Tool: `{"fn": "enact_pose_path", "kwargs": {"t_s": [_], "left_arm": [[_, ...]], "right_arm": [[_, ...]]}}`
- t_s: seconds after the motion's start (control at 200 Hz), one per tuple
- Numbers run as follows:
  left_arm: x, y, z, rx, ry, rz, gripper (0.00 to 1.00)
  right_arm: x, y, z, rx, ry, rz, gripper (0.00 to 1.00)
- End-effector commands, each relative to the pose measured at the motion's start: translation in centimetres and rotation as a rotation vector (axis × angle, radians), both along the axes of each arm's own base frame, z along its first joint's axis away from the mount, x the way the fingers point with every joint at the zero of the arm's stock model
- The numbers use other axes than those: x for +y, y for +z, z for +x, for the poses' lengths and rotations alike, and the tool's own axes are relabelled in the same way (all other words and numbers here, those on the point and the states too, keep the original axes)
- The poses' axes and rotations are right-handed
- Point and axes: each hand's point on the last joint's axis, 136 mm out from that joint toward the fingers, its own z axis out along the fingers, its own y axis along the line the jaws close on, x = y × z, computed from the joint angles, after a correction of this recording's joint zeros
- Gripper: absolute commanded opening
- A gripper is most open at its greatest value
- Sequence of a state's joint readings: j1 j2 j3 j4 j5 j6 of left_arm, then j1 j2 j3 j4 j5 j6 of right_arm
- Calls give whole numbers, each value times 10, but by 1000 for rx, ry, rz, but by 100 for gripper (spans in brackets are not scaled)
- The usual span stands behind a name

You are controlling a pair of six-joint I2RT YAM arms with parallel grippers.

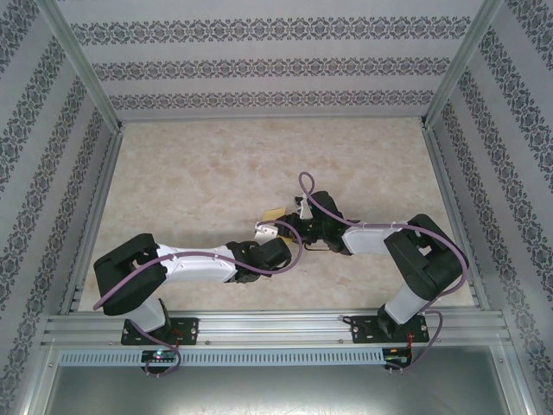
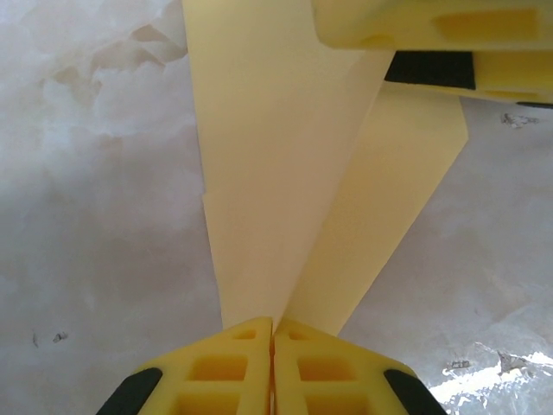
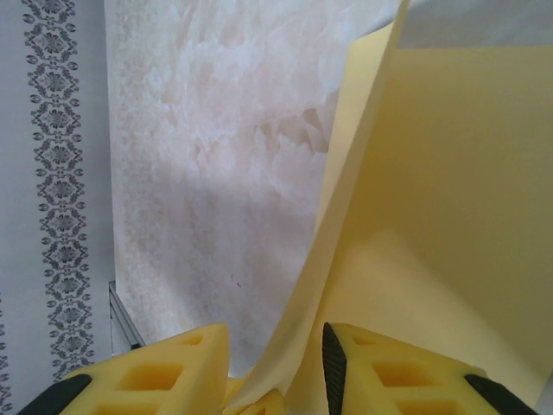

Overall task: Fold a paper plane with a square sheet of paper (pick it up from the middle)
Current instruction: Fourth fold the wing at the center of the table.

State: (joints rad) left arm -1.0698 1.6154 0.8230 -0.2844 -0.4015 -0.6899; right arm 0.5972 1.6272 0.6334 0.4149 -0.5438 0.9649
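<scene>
Left wrist view: the left hand is closed on the folded sheet of paper, held above the table. It is straddled by the right hand, jaws parted; grip cannot be told. Light, limp, tear-prone; creased edges are judged the best hold.

Pale yellow paper: folded, two long flaps fanning up from a narrow point at bottom centre, left wrist view. Overhead: small sliver, frame centre.

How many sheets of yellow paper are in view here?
1. The folded yellow-orange paper sheet is held above the marbled table: its narrow end pinched in the shut left gripper, its wider part passing between the right gripper's parted fingers. The arms may hide more.
</scene>
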Motion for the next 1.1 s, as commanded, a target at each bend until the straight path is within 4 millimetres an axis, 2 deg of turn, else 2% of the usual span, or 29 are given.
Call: {"fn": "enact_pose_path", "kwargs": {"t_s": [0.0, 0.125, 0.225, 0.375, 0.47, 0.604, 0.764, 0.954, 1.094], "left_arm": [[5, 2, -3, -14, 10, -10, 9], [2, 5, -3, -2, -8, -92, 7], [0, 7, -4, 18, -33, -191, 6], [-5, 14, -3, 69, -78, -421, 5], [-5, 17, 0, 116, -93, -561, 6], [-13, 11, 1, 188, -122, -647, 6], [-18, 5, 4, 241, -113, -697, 5], [-9, 2, 9, 264, -59, -763, 5], [4, -4, 11, 278, 8, -796, 5]], "right_arm": [[0, 16, 5, -39, 3, 17, 36], [-6, 25, 3, -71, 2, 26, 37], [-19, 33, 1, -111, -13, 14, 38], [-46, 36, -1, -170, -61, -58, 42], [-52, 39, -2, -187, -54, -72, 43], [-45, 39, -4, -183, -20, -60, 42], [-26, 36, -8, -180, 48, -57, 40], [3, 27, -7, -166, 119, -53, 23], [21, 21, -3, -151, 153, -35, 17]]}}
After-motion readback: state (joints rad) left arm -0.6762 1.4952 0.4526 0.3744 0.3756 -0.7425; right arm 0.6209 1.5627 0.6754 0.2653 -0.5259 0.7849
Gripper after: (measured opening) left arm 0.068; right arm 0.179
